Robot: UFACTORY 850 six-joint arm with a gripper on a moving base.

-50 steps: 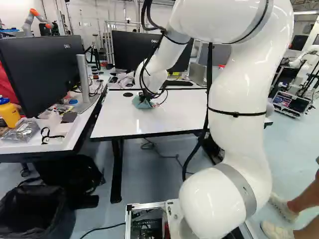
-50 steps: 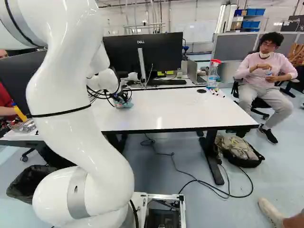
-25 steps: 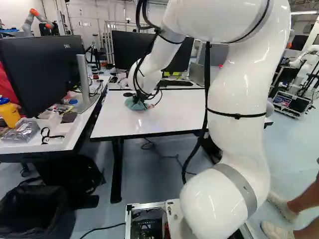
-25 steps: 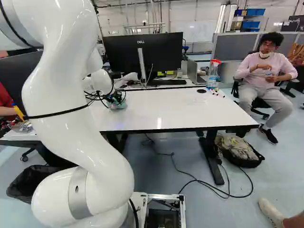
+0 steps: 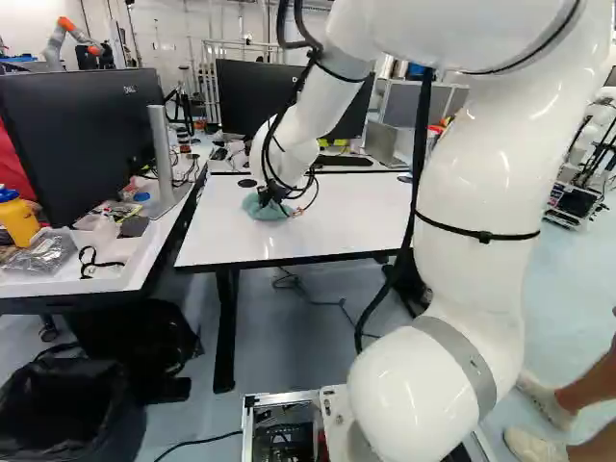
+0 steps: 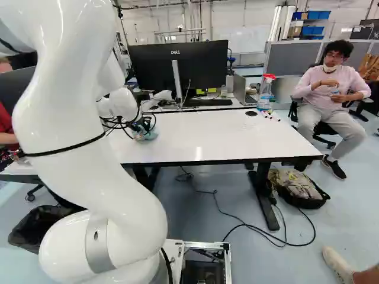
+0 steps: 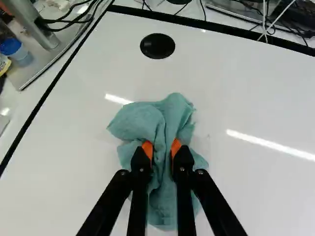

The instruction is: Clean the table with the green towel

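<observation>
One green towel pinched in one gripper on the white table

At the far left of the left base view stood one yellow bottle (image 5: 17, 219), with one black bin (image 5: 72, 409) in the lower left corner. Two black monitors came next, one at the upper left (image 5: 82, 135) and one at the upper middle (image 5: 236, 96). Near the middle, one green towel (image 5: 262, 207) lay bunched on the left part of one white table (image 5: 318, 231). The gripper (image 5: 273, 195) reached down to it, and the one white arm (image 5: 476, 192) filled the right side.

In the wrist view, the gripper (image 7: 162, 155) had its two fingers a little apart, one orange pad on each, with a fold of towel squeezed between them. The rest of the cloth spread around and ahead of the fingers. One round black cap (image 7: 157, 45) sat farther ahead on the tabletop.

In the right base view, a second cap (image 6: 251, 113) lay right of the middle, then one spray bottle (image 6: 265, 92) with a red top, and one backpack (image 6: 299, 189) on the floor at the lower right.
</observation>
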